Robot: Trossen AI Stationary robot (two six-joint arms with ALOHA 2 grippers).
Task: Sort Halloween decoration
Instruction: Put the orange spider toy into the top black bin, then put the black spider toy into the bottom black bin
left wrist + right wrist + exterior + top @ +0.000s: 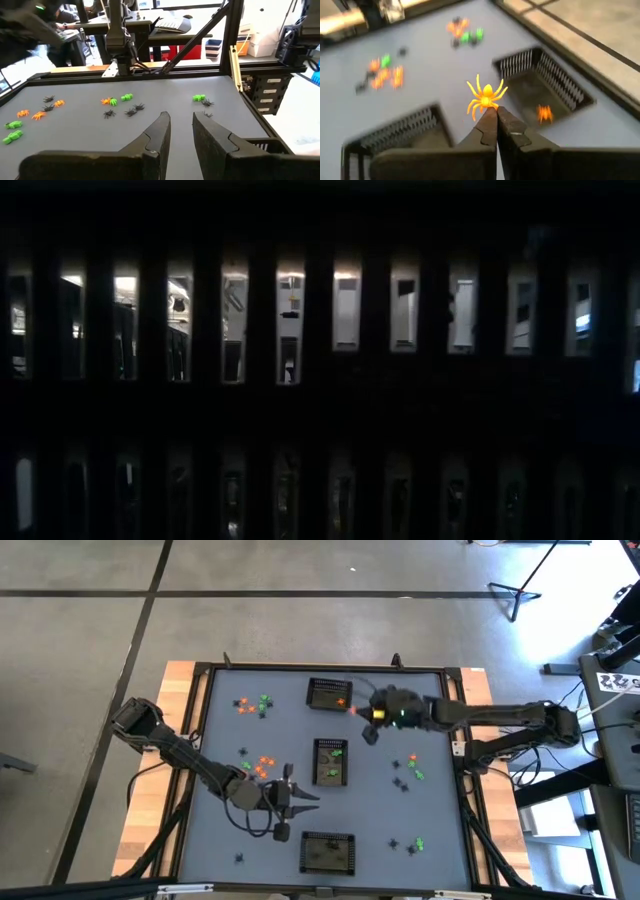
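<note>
Right gripper (pixel 496 116) is pinching an orange spider (pixel 485 98) between closed fingertips, and I am holding it over the grey table (pixel 440 810) just beside the far basket (pixel 330 693). Left gripper (pixel 300 797) is waiting near the table's middle front with its fingers a narrow gap apart, holding nothing.

Progress, as I am judging it: early. 1 orange piece (pixel 544 113) is already lying in the far basket, and the middle basket (pixel 331 761) is showing some green. The near basket (pixel 328 853) is showing a black piece inside.

Most trinkets are lying loose. I am counting 4 scattered groups in the overhead view: a mixed cluster at far left (pixel 253 705), orange ones left of centre (pixel 258 766), black and green ones at right (pixel 408 768), and a few near the front right (pixel 414 843). 1 black piece (pixel 241 858) is sitting alone at front left.

Nothing is blocking the right arm's short path to the far basket. The low view is showing only a dark slatted screen (pixel 320 430), so I am getting no check from it.
</note>
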